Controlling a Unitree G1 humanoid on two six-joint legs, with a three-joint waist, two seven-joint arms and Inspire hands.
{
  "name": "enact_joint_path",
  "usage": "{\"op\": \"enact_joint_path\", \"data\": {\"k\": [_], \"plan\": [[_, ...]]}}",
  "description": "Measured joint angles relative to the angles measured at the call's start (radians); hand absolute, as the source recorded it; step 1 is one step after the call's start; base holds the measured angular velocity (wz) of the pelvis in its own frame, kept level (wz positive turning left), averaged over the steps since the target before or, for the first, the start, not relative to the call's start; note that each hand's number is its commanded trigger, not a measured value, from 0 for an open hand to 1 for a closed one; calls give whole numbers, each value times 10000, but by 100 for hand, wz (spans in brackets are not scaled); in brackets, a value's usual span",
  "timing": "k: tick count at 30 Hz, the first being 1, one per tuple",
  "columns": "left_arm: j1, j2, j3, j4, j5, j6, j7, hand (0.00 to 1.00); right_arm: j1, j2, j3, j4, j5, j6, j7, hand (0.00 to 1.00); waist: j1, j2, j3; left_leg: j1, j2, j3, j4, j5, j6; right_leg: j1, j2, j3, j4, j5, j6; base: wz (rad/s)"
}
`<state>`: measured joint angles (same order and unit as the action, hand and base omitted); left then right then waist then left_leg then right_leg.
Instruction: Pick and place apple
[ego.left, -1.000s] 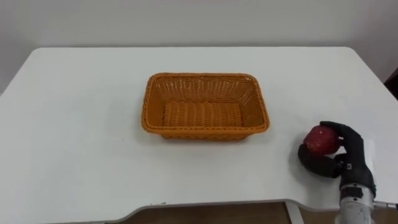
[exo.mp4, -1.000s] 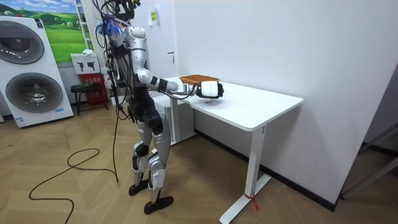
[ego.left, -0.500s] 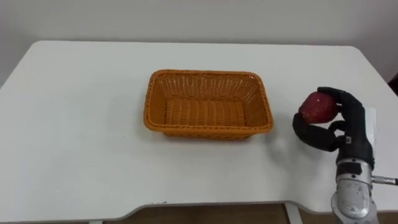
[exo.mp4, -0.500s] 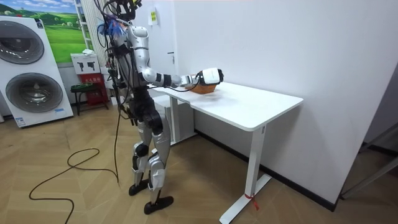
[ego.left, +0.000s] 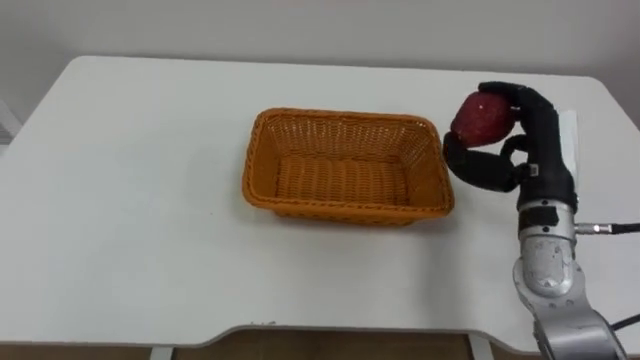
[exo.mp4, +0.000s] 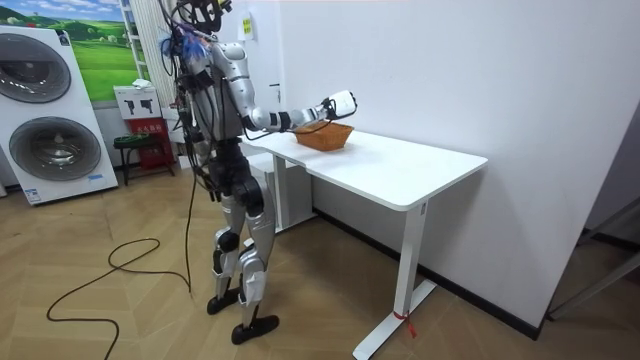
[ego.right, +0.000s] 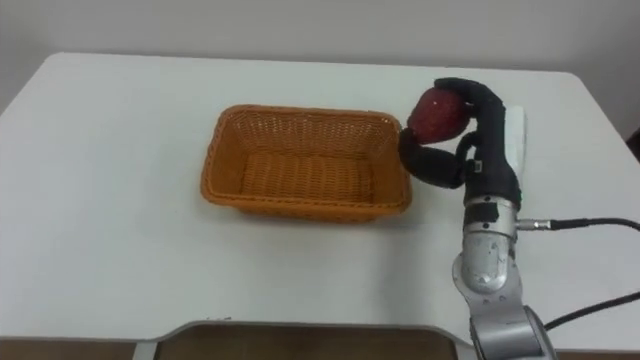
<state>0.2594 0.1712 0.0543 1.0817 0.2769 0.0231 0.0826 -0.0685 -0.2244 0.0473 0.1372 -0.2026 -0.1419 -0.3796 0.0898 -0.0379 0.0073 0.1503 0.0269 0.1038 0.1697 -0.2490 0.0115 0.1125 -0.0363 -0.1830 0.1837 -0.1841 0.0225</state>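
A red apple (ego.left: 481, 117) (ego.right: 436, 112) is held above the white table, just right of the basket's right rim. My right hand (ego.left: 515, 140) (ego.right: 475, 135) is shut on it, thumb below and fingers curled over the top. The orange wicker basket (ego.left: 347, 167) (ego.right: 305, 163) stands empty in the middle of the table. In the room view I stand at the table's end with my right hand (exo.mp4: 338, 104) raised over the basket (exo.mp4: 324, 135).
The white table (ego.left: 130, 200) has bare room left of and in front of the basket. A wall runs along its far edge. Washing machines (exo.mp4: 50, 110) stand at the room view's left.
My right hand has lifted the apple off the table and carried it up and left toward the basket's right rim. The eye views have shifted with my posture.
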Motion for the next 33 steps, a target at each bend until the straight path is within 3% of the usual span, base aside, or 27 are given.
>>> {"op": "enact_joint_path", "data": {"k": [10, 11, 12, 13, 14, 15, 26, 33], "plan": [[-160, 0, -19, -12, 5, 96, -159, 0, -149, -132, 547, 30, -110, 130, 346, 100, 260, 69, 58, -119, -39, -322, 101, 0, 0, 171, -52, -385, -160, 0, 2, 12], [-203, -1, -20, -12, 5, 144, -219, 0, -156, -139, 547, 42, -184, 131, 347, 95, 260, 65, 60, -187, -46, -372, 143, 0, 0, 144, -59, -406, -159, 0, 2, 10], [-231, -1, -28, -11, 5, 150, -264, 0, -220, -143, 571, 91, -296, 131, 375, 86, 270, 63, 62, -208, -47, -384, 149, 1, -1, 126, -58, -411, -161, 0, 2, 7], [-236, -1, -33, -11, 5, 151, -268, 0, -256, -143, 581, 124, -365, 131, 424, 58, 269, 62, 62, -218, -46, -386, 156, 1, -1, 119, -58, -412, -161, 0, 2, 0], [-256, -1, -47, -11, 5, 151, -268, 0, -312, -145, 587, 152, -445, 132, 510, 52, 269, 62, 61, -228, -46, -388, 169, 1, -1, 117, -58, -415, -161, 0, 2, 0], [-288, -1, -53, -12, 5, 151, -268, 0, -328, -148, 588, 152, -477, 132, 564, 0, 272, 57, 58, -235, -46, -399, 173, 1, -1, 117, -58, -424, -159, 0, 2, 0], [-450, 74, -401, -9, -2, 154, -380, 0, -329, -190, 1011, 163, -748, 332, 1042, 0, 420, -102, -24, -156, -51, -473, 190, 1, -1, 186, -63, -415, -137, 0, 2, 0], [-467, 105, -465, -9, -1, 211, -371, 0, -329, -200, 1279, 176, -796, 351, 1111, 0, 433, -121, 62, -163, -58, -515, 301, 1, -1, 257, -75, -453, -128, 1, 1, 1]]}}
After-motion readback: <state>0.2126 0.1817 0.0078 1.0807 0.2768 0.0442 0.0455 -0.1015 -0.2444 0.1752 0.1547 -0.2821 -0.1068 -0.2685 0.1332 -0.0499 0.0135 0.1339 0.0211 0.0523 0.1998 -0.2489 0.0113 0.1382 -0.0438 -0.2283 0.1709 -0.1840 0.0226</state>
